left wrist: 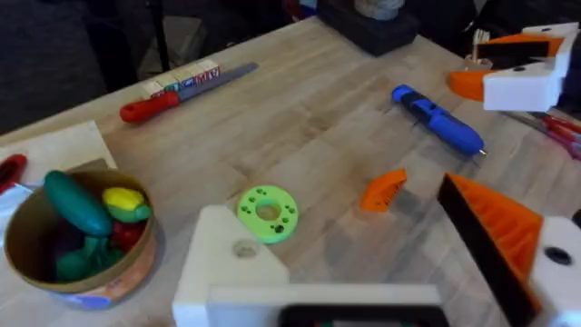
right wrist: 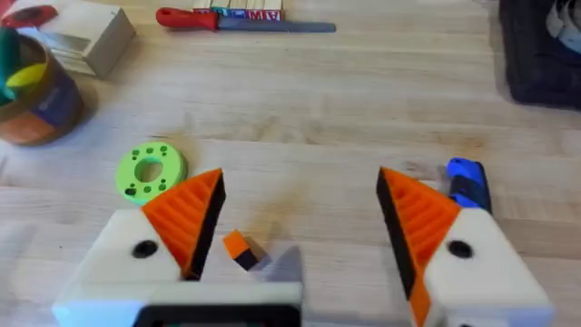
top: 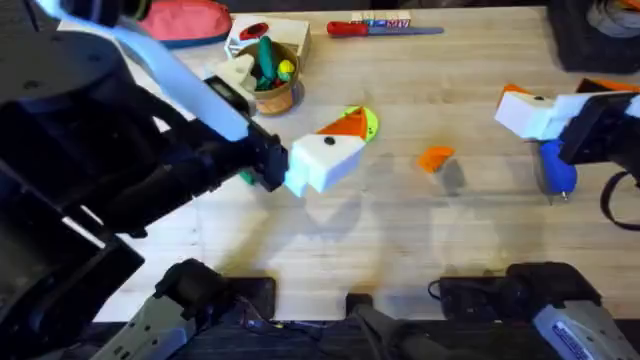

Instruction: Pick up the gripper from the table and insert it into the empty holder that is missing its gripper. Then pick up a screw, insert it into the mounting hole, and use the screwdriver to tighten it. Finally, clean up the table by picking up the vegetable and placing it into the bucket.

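The small orange gripper [top: 435, 158] lies loose on the surface [top: 420, 80]; nothing inserted yet. Right end effector [right wrist: 300, 227] hovers above, fingers apart. Left end effector's state: open, empty.

Gripper [top: 435, 158] left of screwdriver [top: 556, 172]

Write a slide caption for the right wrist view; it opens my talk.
Open jaws of the right gripper frame the small orange gripper.
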Robot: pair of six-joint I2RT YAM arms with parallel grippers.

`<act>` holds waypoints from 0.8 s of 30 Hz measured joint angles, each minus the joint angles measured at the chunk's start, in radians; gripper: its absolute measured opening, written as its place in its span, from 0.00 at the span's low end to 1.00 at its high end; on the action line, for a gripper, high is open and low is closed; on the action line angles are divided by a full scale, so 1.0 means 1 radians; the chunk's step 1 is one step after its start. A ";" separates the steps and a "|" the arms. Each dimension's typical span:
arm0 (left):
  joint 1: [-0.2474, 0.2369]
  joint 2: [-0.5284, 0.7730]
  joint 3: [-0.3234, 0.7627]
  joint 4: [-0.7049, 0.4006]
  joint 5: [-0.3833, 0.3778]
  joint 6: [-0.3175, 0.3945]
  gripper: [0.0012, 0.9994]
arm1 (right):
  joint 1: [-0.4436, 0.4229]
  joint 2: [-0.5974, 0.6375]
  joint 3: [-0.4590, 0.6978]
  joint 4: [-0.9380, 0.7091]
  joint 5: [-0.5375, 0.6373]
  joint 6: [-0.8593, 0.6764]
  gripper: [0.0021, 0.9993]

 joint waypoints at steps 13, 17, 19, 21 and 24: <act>-0.025 -0.253 -0.421 0.455 -0.007 0.047 0.99 | 0.000 0.000 0.000 0.000 0.000 0.000 0.99; -0.033 -0.488 -0.630 0.483 -0.007 0.038 0.99 | 0.000 0.000 0.000 0.000 0.000 0.000 0.99; -0.032 -0.547 -0.679 0.483 -0.007 0.034 0.99 | 0.000 0.000 0.000 0.001 0.000 0.000 0.99; -0.033 -0.589 -0.714 0.471 -0.007 0.022 0.99 | 0.000 0.000 0.000 0.000 0.000 0.000 0.99; -0.042 -0.592 -0.714 0.426 -0.002 0.013 0.99 | 0.000 0.000 0.000 0.000 0.000 0.000 0.99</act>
